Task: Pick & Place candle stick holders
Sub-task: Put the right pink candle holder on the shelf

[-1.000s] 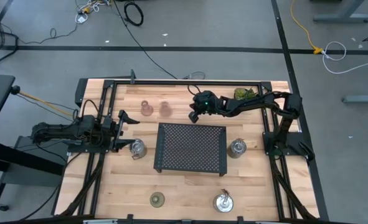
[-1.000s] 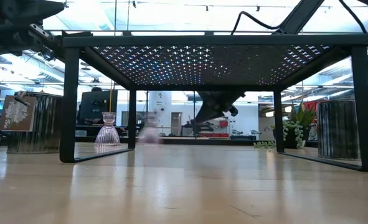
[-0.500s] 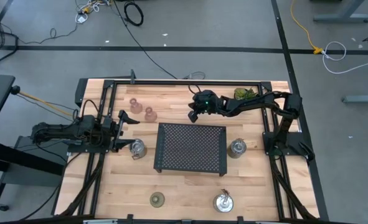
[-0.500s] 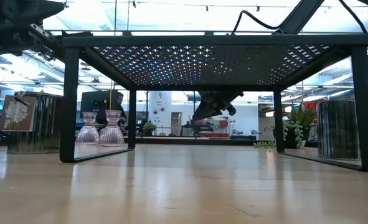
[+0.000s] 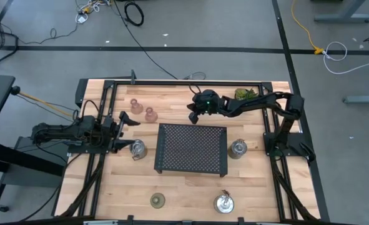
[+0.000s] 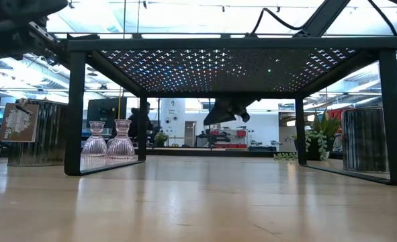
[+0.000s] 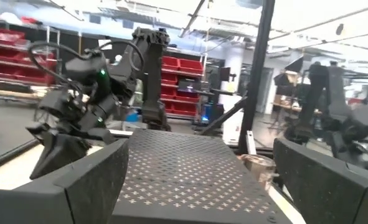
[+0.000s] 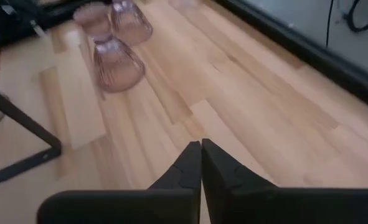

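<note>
Pink candle stick holders (image 5: 136, 104) (image 5: 150, 114) stand side by side near the tabletop's (image 5: 184, 190) far left corner. Right hand (image 5: 193, 116) hovers clenched and empty by the far edge. Left hand (image 5: 123, 130), released, waits at the left edge beside a silver holder (image 5: 137, 149).

Robotics lab or workshop, open-plan and industrial. Wooden table (image 5: 184, 187) with a black frame stands on a grey concrete floor (image 5: 190, 25) marked with black tape lines. Loose cables (image 5: 133, 12) and a yellow cord (image 5: 303, 25) lie across the floor. Red shelving (image 7: 9, 53) with bins lines the back wall, seen from the left wrist view. More robot arms (image 7: 330, 106) on stands show out in the room. Ceiling is bright, with strip lights and exposed beams. A person (image 6: 144, 124) stands far back among desks and monitors.
</note>
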`<action>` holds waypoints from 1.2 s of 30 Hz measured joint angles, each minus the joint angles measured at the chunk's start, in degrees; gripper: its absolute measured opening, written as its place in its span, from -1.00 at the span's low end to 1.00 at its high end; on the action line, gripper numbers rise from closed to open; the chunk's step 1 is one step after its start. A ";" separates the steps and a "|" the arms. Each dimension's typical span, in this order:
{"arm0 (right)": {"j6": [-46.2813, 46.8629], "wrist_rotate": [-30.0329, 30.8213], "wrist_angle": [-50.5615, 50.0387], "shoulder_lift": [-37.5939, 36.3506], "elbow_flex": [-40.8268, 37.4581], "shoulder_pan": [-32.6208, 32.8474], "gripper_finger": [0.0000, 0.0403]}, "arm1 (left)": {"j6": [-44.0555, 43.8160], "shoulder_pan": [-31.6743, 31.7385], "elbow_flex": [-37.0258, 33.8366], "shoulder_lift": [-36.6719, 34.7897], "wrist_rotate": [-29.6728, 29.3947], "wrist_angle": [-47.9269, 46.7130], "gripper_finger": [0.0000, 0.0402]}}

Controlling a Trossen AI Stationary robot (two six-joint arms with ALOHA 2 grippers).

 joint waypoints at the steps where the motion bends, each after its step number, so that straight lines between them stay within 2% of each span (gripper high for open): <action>1: -0.35 0.05 -0.17 -0.56 0.00 0.00 -0.94 | -0.06 0.00 0.00 -0.01 0.61 -0.02 0.99; 6: -2.26 2.60 -0.48 -5.72 0.00 -0.04 -0.93 | -0.05 0.00 0.00 0.00 4.48 -0.03 0.99; 9: -2.80 3.40 -1.23 -9.85 0.00 -0.04 -0.93 | -3.89 0.00 0.00 0.00 4.87 -0.30 0.99; 11: -2.85 3.31 -2.47 -12.62 0.00 0.03 -0.93 | -6.04 -0.04 0.00 0.00 1.47 -1.04 0.99; 16: -2.87 3.25 -5.83 -18.92 0.02 1.15 -0.93 | -5.87 -0.04 0.12 0.48 -17.97 -9.81 0.99; 19: -3.24 3.11 -7.23 -21.93 0.02 2.05 -0.93 | -5.79 0.09 1.39 4.53 -24.86 -11.33 0.99; 22: -4.51 3.11 -8.21 -24.20 0.02 2.89 -0.93 | -5.55 0.08 4.41 9.30 -29.36 -14.49 0.98; 28: -4.97 5.07 -9.25 -26.05 0.04 4.23 -0.93 | -6.09 0.08 12.02 22.43 -33.93 -24.76 0.92; 36: -4.97 5.11 -9.74 -26.05 0.04 5.58 -0.93 | -6.21 0.14 13.10 37.03 -41.16 -24.70 0.87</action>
